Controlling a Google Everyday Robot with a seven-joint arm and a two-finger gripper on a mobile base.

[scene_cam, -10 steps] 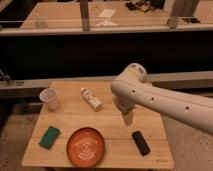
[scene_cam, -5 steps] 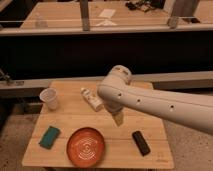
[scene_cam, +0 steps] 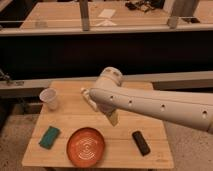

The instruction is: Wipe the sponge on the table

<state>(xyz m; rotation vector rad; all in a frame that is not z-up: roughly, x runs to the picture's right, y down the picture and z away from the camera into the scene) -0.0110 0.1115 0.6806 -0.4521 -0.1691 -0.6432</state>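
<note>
The teal-green sponge (scene_cam: pixel 49 137) lies flat near the front left corner of the small light-wood table (scene_cam: pixel 70 116). My white arm reaches in from the right across the table's middle. The gripper (scene_cam: pixel 113 119) hangs below the arm's wrist, above the table just behind the orange plate, well to the right of the sponge. Nothing shows in it.
An orange plate (scene_cam: pixel 88 146) sits at the front centre. A black block (scene_cam: pixel 141 143) lies to its right. A clear plastic cup (scene_cam: pixel 48 98) stands at the back left, and a small white bottle (scene_cam: pixel 88 97) lies partly behind the arm. Long workbenches stand behind.
The arm has swung left across the table, carrying the gripper from near the black block toward the table's middle, closer to the sponge. Nothing on the table has moved.
</note>
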